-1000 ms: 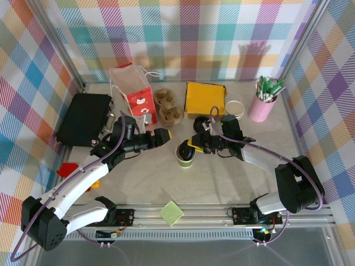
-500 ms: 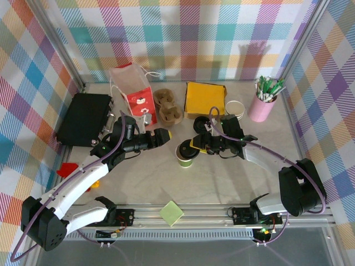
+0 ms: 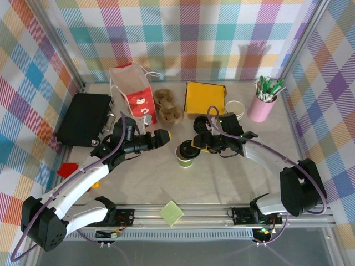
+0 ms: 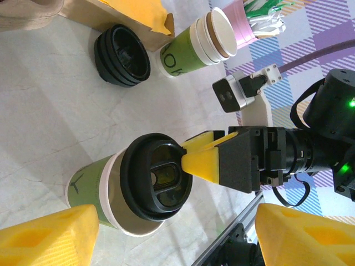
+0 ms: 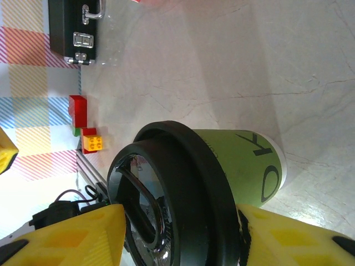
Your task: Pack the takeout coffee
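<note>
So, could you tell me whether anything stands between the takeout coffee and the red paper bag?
Yes. The open left gripper sits roughly on the straight line from the takeout coffee to the red paper bag. The brown cup carriers stand just right of the bag, off that line.

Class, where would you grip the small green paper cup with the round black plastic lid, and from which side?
The small green paper cup stands upright, so come in level from the side and close on its round green wall just under the black plastic lid, whose wider rim should stop it slipping.
</note>
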### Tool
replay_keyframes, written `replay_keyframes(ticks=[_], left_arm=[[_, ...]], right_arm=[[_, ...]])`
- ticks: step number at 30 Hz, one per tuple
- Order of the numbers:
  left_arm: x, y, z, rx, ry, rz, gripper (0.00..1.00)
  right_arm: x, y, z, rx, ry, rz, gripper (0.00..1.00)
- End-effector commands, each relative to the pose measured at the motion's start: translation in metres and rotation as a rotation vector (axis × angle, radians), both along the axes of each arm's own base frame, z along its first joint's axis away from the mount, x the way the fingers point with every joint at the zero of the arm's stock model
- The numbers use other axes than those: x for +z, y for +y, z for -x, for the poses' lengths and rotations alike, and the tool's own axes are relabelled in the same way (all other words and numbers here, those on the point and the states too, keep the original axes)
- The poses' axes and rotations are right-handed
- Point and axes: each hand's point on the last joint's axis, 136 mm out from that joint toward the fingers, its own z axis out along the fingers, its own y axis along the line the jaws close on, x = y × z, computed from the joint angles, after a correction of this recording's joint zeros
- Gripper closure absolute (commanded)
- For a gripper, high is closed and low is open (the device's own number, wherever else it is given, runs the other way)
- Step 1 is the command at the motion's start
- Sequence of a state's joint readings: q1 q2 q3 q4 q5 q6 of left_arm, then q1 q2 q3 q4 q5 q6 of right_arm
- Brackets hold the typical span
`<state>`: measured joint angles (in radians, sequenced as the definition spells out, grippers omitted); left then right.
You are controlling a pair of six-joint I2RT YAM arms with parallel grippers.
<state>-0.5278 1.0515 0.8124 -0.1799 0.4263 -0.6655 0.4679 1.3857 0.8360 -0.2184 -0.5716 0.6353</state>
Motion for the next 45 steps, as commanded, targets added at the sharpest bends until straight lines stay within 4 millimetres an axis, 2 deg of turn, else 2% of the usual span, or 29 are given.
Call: replay_keyframes(ticks=[1,14,30,45], left_arm=[[0.001,0.0,0.001,0.0,-0.007,0.012,0.26],[-0.001,0.0,0.0,0.003,-0.009,0.007,0.26],[-0.007,0.001,-0.001,0.001,-0.007,-0.027,0.27],[-0.016,0.003,0.001,0.007,-0.002,-0.051,0.28]], right_arm=[[0.009,0.002,-0.001,0.021,-0.042,0.039,0.46],[0.007,0.013,0.004,0.069,-0.086,0.166,0.46],[-0.001,0.009,0.006,0.101,-0.117,0.302,0.4],[-0.001,0.019,0.012,0.131,-0.14,0.338,0.38]])
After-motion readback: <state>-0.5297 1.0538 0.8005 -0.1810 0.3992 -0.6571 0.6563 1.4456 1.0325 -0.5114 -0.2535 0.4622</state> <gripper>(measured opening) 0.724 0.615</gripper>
